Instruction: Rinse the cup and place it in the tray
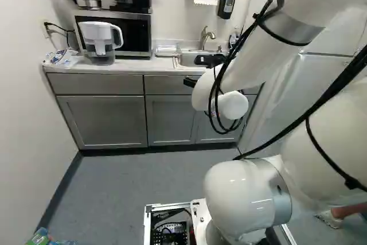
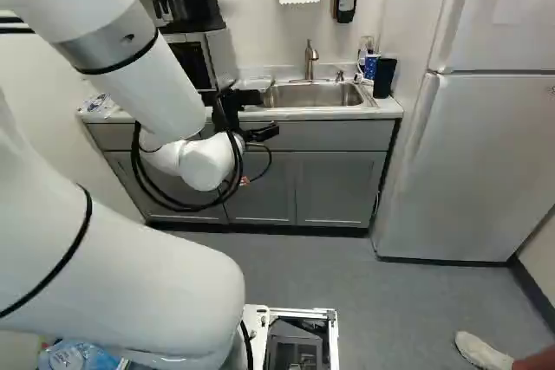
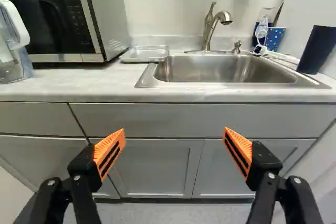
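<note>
Orange pads (image 3: pixel 111 141) stand wide apart on the gripper (image 2: pixel 268 114). With the faucet (image 3: pixel 208 31) marking twelve o'clock on the sink (image 3: pixel 210 84), a dark blue cup (image 3: pixel 317 50) and a spotted blue cup (image 3: pixel 274 39) stand near two; which needs rinsing, I cannot tell. The clear tray (image 3: pixel 145 54) sits at ten.

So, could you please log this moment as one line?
gripper open, empty | sink ahead | tray beside sink, no cup in it | dotted cup, dark cup at sink's other side

Dark cup (image 3: pixel 317 50) cropped in wrist view
</note>
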Motion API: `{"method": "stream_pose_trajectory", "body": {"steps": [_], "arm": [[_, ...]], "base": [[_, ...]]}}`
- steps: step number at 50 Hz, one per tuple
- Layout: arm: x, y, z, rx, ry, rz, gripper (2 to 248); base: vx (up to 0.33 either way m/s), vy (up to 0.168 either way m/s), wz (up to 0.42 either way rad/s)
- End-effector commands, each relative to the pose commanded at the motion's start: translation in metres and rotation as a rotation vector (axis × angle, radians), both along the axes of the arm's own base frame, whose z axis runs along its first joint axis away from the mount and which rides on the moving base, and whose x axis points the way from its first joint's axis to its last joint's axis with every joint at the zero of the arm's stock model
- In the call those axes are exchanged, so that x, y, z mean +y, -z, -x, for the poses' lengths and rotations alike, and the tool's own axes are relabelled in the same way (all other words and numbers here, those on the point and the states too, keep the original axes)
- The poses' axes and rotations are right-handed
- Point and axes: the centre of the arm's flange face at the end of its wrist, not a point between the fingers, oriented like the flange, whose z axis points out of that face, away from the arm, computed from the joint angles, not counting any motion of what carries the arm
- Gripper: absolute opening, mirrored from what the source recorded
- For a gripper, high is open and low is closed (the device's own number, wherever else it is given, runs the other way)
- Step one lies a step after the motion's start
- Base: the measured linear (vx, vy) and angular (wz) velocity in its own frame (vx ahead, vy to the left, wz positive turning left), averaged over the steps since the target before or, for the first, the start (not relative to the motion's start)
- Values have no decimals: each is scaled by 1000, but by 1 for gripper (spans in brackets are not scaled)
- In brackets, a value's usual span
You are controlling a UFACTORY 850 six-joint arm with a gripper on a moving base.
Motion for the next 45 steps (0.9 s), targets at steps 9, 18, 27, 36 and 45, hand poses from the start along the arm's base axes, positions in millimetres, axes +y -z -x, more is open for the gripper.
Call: {"method": "stream_pose_trajectory", "body": {"steps": [9,18,27,36,45], "arm": [[0,-9,-8,-9,0,0,247],[0,-18,-16,-27,0,0,247],[0,-27,-23,-48,0,0,247],[0,-36,-30,-68,0,0,247],[0,-46,-37,-89,0,0,247]], "base": [[0,0,0],[0,0,0],[0,0,0],[0,0,0],[0,0,0]]}}
